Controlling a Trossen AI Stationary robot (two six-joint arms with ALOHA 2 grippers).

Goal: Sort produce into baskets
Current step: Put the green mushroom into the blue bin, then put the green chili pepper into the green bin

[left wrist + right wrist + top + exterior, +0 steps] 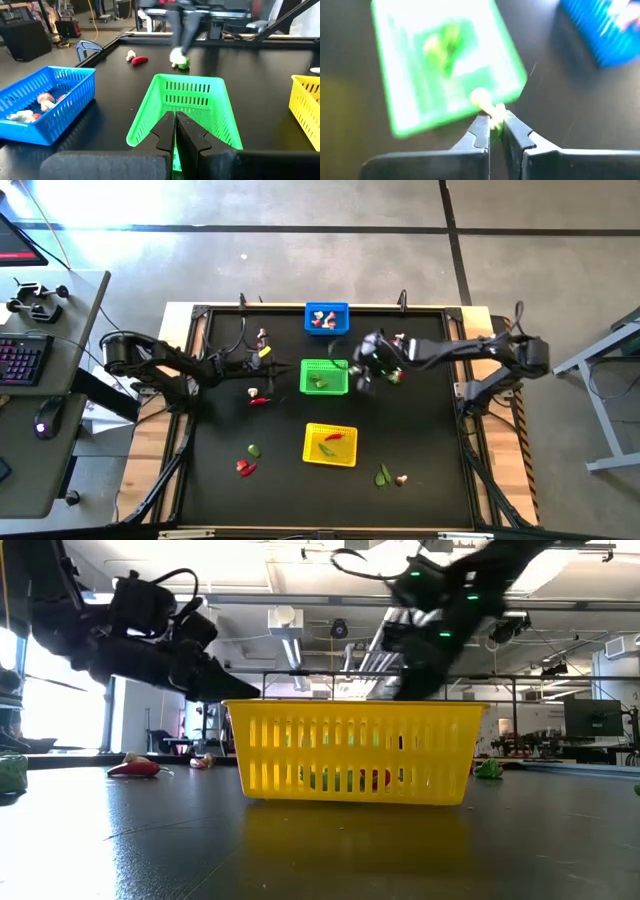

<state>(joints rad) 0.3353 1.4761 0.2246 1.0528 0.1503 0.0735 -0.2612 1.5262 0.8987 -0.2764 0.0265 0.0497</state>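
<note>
A: The right gripper [494, 125] has its fingers pinched on a small pale-and-green piece [487, 107], hanging just off the near corner of the green basket [445, 65]. Leafy bits already lie inside.

B: And the risk?

A: It holds the piece by the very fingertips. If it lets go here, I'd expect the piece to land on the rim or the table beside it. The blue basket [605, 30], with its white-and-red mushrooms [42, 100], sits just beyond the hand on the other side, so a wrong guess about what the piece is sends it to the wrong bin.

B: The left gripper [175, 135]?

A: Fingers together, nothing between them, right in front of that same green basket's wall [187, 95]. A nudge forward could shove the basket under the right hand's drop. The yellow basket [330, 444] with chillies sits apart.
</note>
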